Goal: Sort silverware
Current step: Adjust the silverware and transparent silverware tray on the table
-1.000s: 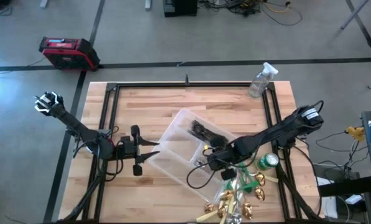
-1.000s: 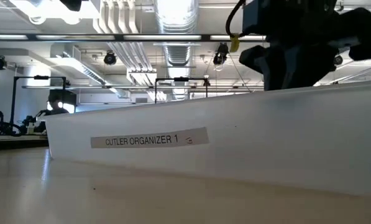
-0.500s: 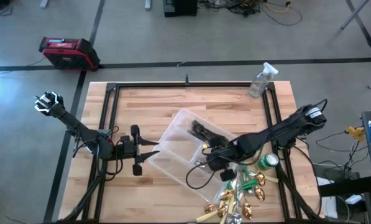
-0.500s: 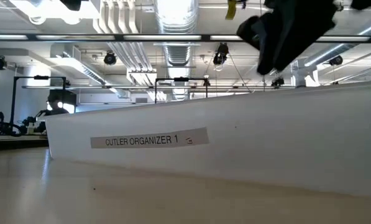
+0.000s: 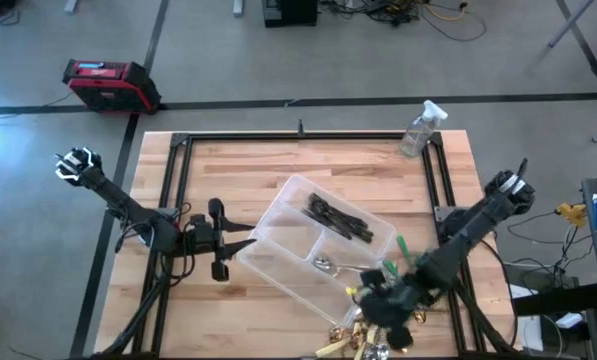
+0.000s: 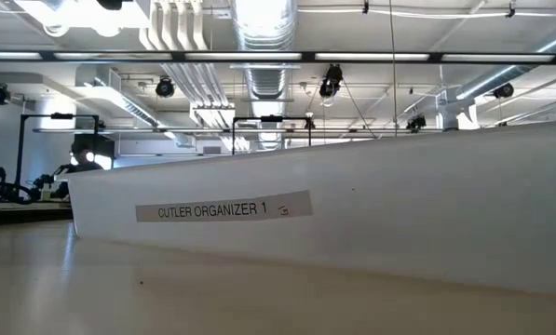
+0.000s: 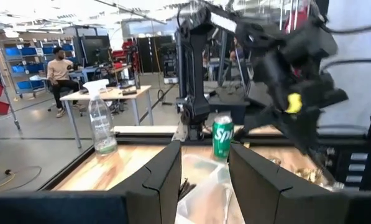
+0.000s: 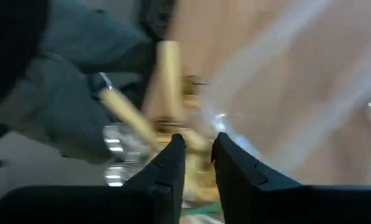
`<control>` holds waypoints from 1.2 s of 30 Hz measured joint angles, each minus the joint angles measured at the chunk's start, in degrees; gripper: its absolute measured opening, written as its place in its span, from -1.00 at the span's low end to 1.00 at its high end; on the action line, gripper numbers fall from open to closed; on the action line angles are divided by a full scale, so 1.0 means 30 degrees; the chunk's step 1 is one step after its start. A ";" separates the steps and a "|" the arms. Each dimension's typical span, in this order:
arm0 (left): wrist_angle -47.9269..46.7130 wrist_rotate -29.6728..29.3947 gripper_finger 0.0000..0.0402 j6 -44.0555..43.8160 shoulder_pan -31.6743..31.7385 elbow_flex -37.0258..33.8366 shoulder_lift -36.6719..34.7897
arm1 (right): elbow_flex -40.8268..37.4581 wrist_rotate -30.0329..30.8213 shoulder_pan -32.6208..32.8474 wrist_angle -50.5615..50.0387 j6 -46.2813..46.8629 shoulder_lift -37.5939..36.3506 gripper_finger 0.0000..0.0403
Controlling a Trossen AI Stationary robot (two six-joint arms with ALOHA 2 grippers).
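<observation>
The right claw (image 5: 383,305) hung low over the heap of loose cutlery (image 5: 378,335) at the near right edge of the desk (image 5: 238,175), just past the near right corner of the clear tray (image 5: 278,255). In the right wrist view its two fingers (image 8: 173,162) stood close together with a narrow gap between them and nothing visibly held, pointing at blurred cream-handled knives (image 8: 166,68) and gold pieces. A second before, this claw had been over the tray's middle, and it had since swung out and toward the near edge, so it no longer covered the tray. With the arm gone, the tray's contents showed: dark forks (image 5: 338,220) in the far compartment, silver spoons (image 5: 325,265) in a nearer one, and a green-handled piece (image 5: 398,245) at the tray's right edge. In the low view the arm had left the picture, leaving only the tray's white wall with its label (image 6: 223,209).

The left claw (image 5: 240,247) rested at the tray's left side, unmoved, its fingers (image 7: 163,177) parted and holding nothing.

The desk was a pale wood top in a black frame. A spray bottle (image 5: 419,128) stood at the far right corner. In the left wrist view a green can (image 7: 222,137) stood beyond the tray. Around the desk lay grey floor with a red case (image 5: 108,82) far left. The room behind held ceiling lights, ducts and work tables, and a person (image 7: 61,71) sat at one.
</observation>
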 joint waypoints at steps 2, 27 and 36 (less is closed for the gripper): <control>-0.0008 -0.0001 -0.41 -0.0223 0.0000 0.0000 0.0006 | 0.0000 0.0028 0.1006 0.0805 0.0861 0.0210 -0.83; 0.0080 -0.1345 -0.41 -0.6920 -0.0036 0.0000 0.0929 | 0.0000 0.6618 0.8555 0.7957 0.3599 0.6836 -1.00; 0.0131 -0.1396 -0.41 -0.7707 -0.0029 0.0000 0.1408 | 0.0000 0.8413 0.8109 1.0686 0.0504 0.9145 -1.00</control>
